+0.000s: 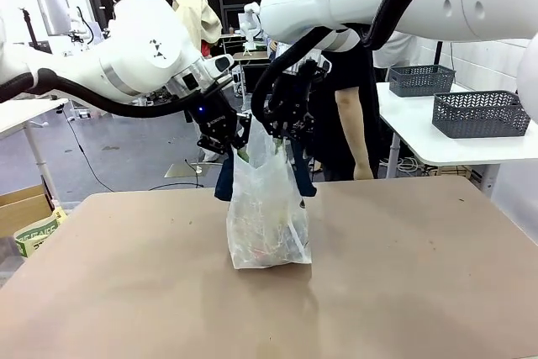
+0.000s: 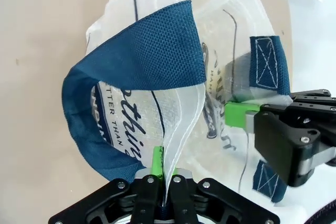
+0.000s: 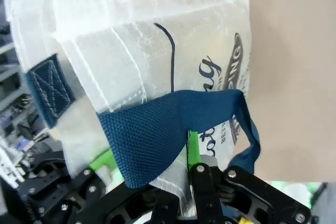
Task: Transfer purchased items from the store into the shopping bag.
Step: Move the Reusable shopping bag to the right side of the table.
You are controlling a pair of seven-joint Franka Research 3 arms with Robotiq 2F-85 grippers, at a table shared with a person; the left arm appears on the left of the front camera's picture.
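Note:
The shopping bag [image 1: 267, 216], translucent white with navy handles, stands upright on the tan table [image 1: 420, 275]. My left gripper [image 1: 235, 142] is shut on the left side of its rim and my right gripper [image 1: 282, 128] on the right side, holding the mouth up. In the left wrist view my left gripper [image 2: 163, 169] pinches the plastic rim below a navy handle [image 2: 142, 61], with the other gripper [image 2: 294, 140] at the right. In the right wrist view my right gripper [image 3: 191, 161] clamps the rim under a handle [image 3: 173, 124]. Dim shapes of purchased items [image 1: 265, 245] show through the bag's lower part.
A person [image 1: 349, 115] in dark clothes stands behind the bag at the far side. Two dark grey slotted baskets [image 1: 481, 113] [image 1: 420, 80] sit on a white side table at the right; I cannot tell whether either is the store. A cardboard box [image 1: 25, 208] stands left of the table.

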